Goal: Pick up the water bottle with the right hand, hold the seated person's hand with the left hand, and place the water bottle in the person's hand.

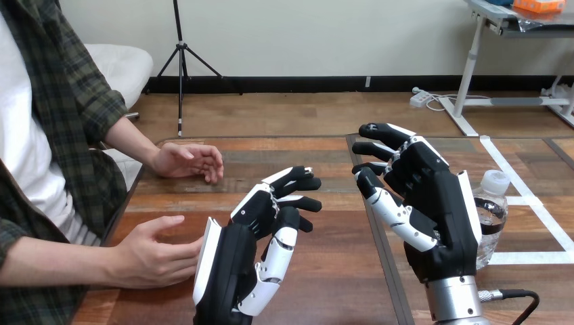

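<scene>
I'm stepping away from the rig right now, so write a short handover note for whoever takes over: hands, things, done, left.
Left hand: open, holds nothing, close beside the person's lower hand; I cannot tell whether they touch.
Right hand: open, holds nothing, beside the water bottle.
The bottle stands upright on the table, at the view's right.
Done: nothing yet.
Left: grasp the bottle, hold the person's hand, place the bottle in it.

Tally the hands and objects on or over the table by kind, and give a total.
Robot hands: 2 (left hand, right hand)
Person's hands: 2 (farther hand, nearer hand)
Water bottle: 1
Total: 5
</scene>
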### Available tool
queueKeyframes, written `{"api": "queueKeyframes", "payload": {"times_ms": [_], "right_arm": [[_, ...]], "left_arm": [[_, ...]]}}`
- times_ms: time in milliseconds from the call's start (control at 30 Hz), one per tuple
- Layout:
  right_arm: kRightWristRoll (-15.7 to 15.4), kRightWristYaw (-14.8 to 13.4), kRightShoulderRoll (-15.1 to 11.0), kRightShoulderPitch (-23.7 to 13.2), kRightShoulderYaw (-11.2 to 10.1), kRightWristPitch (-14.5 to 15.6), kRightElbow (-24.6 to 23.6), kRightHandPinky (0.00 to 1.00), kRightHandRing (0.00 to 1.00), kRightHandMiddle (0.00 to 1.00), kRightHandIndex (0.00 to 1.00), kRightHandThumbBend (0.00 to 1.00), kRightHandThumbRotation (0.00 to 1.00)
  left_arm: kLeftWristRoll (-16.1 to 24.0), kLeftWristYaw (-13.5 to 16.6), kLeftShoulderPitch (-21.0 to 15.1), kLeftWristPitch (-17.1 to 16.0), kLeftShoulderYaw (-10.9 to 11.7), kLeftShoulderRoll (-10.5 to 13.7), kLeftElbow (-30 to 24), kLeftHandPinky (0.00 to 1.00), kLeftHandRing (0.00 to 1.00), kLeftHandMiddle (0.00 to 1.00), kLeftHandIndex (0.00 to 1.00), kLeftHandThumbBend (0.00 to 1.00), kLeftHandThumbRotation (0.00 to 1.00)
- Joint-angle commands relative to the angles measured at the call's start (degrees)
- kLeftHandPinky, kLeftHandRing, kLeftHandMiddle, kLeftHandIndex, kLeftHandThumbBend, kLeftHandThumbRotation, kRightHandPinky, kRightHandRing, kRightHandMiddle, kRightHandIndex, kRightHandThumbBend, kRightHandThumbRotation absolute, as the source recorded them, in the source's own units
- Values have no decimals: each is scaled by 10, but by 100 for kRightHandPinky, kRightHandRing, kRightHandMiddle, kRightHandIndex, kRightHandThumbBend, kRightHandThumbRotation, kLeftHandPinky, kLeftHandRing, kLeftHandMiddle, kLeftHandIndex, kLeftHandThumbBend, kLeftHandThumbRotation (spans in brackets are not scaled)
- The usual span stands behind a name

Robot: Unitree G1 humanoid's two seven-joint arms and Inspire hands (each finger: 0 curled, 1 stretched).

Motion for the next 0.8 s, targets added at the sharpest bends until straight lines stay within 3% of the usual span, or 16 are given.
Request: {"api": "queueKeyframes", "payload": {"times_ms": [0,633,767], "right_arm": [[2,-1,0,-15,3,-11,-22,58,71,76,69,58,20],[6,-3,5,-9,5,-11,-34,59,72,76,69,59,21],[6,-3,6,-13,3,-26,-33,60,71,76,69,60,22]], "left_arm": [[6,3,-15,-12,-3,-12,-8,51,64,73,75,16,74],[7,3,-12,-15,-1,-10,-7,51,64,73,76,16,75],[4,1,-12,-16,-1,-9,-6,51,64,73,76,16,75]]}}
